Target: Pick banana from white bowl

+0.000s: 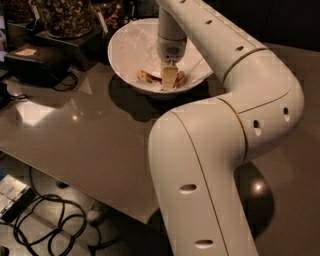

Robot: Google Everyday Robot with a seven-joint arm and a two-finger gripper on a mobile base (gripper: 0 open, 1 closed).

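Observation:
The white bowl stands at the back of the dark table, lined with white paper. The banana, yellow-brown with dark blotches, lies at the bowl's bottom. My gripper reaches straight down into the bowl and sits on the middle of the banana, hiding that part. The banana's two ends show to the left and right of the gripper.
Glass jars of nuts stand behind the bowl at the back left. A black device with a cable lies on the table's left. My arm's thick links cover the right side. Cables lie on the floor below the table edge.

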